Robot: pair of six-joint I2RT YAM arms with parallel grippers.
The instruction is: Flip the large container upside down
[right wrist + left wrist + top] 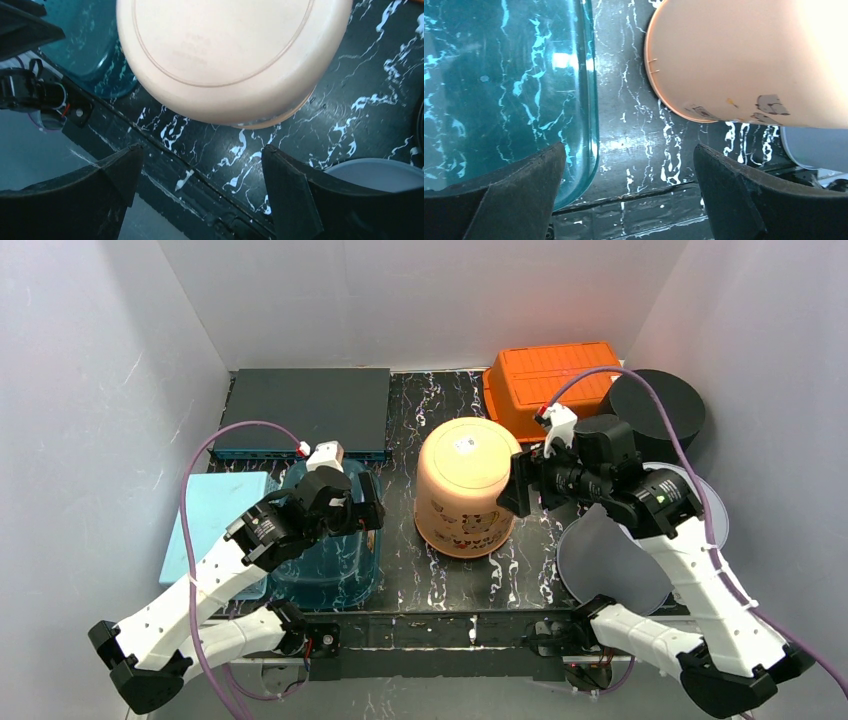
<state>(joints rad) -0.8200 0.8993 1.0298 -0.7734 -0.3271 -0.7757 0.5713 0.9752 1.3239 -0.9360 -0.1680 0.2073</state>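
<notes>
- Enclosure: plain white walls on three sides; the floor is a black table (430, 400) with white marbling.
- Container (465, 485): peach, large and round, standing at the middle of the table. Its closed base faces up with a small sticker on it, and the wider rim is down on the table.
- Left gripper (372, 512): fingers spread wide, with nothing between them. It sits over the right edge of a teal bin (330, 560), left of the container. A strip of bare table separates it from the container.
- Left wrist view: the teal bin's edge and marbled table lie between the two fingertips. The rest of the bin is at the left, and the container's rim is at the upper right, apart from both fingers.
- Right gripper (515, 485): fingers spread wide, holding nothing. It is close against the container's right side; whether it touches cannot be told.
- Right wrist view: the container's base, with a moulded ring, lies beyond the fingertips and not between them.
- Left side: a light blue lid (215, 515) just left of the teal bin; a dark flat tray (305, 410) at the far end.
- Right side: an orange bin (550, 380) at the far end, with a black round tub (665, 405) beside it; grey discs (605, 560) lie near, under the right arm.
</notes>
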